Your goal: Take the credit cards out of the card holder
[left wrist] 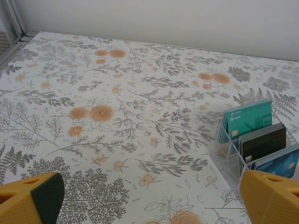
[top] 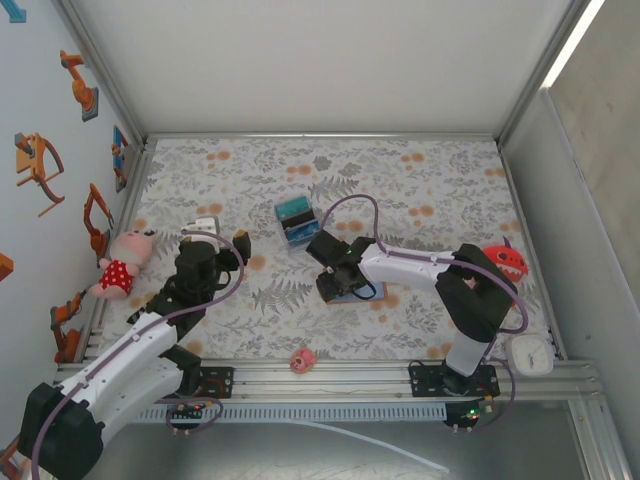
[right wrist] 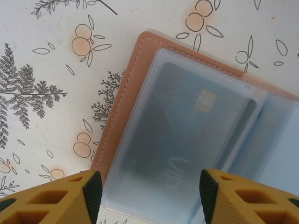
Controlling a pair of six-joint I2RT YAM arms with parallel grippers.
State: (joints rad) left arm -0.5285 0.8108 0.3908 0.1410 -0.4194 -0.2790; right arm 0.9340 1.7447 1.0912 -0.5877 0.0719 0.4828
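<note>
The right fingers (right wrist: 92, 191) are held apart, gripping nothing, just above the card holder (right wrist: 122, 107), which is laid open on the counter (right wrist: 42, 116). In its clear sleeve a dark credit card (right wrist: 187, 135) is tucked, its gold chip showing; its pale lettering cannot be read. The left fingers (left wrist: 46, 196) are spread wide over the counter. Near them a clear rack (left wrist: 228, 140) is seen, with a teal card (left wrist: 247, 116), a black card (left wrist: 261, 142) and a blue card (left wrist: 280, 164) set upright in its slots; their print is too small to be read
</note>
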